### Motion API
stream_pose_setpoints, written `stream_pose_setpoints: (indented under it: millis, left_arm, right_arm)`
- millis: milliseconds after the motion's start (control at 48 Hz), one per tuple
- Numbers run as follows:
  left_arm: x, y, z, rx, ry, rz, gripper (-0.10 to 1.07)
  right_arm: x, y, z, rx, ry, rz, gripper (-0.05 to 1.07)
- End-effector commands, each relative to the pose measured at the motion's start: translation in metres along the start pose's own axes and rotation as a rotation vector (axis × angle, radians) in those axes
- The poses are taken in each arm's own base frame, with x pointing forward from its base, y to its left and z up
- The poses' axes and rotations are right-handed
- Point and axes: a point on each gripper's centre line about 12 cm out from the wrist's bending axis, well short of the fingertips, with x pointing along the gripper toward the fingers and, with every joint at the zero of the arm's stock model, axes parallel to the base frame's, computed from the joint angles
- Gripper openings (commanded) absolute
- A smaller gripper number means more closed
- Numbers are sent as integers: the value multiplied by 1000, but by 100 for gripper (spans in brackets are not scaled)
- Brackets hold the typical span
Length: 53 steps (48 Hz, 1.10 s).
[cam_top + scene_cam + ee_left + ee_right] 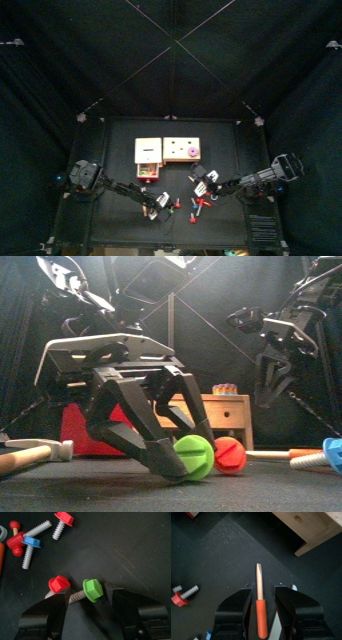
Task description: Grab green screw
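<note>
Green screw between left jaws | front view hides its shaft

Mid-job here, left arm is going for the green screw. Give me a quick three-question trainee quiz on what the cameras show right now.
1. True or false: the green screw lies between the jaws of the left pincer.
2. Which thing lies right beside the green screw?
A. a red screw
B. a yellow ball
C. a metal spoon
3. Fill in: below the right pincer's open jaws lies a slim stick, orange at one end and ____ at the other.

Key: 1 true; the jaws stand apart on either side of its head, not yet clamped. 2 A. 3 wood-coloured; it is not gripped, just lying there.
</note>
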Motion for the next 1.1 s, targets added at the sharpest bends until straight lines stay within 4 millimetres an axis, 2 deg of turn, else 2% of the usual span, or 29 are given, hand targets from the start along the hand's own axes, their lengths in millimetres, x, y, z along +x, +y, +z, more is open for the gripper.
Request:
stream_pose_setpoints:
  millis: [0, 271, 625, 938, 1083]
  left_arm:
    - [-3, 7, 9, -4, -26, 17, 78]
    - [-11, 11, 16, -19, -47, 30, 76]
    - [-34, 18, 30, -23, -96, 58, 76]
    - [-38, 19, 31, -41, -100, 62, 75]
    - [-47, 18, 30, -47, -104, 65, 75]
  right_arm:
    - [-4, 2, 5, 12, -11, 13, 71]
    - [-4, 2, 5, 11, -12, 13, 71]
    - [-4, 2, 5, 10, -11, 13, 71]
    - [-4, 2, 5, 10, -11, 13, 71]
    - [-4, 2, 4, 9, -11, 14, 71]
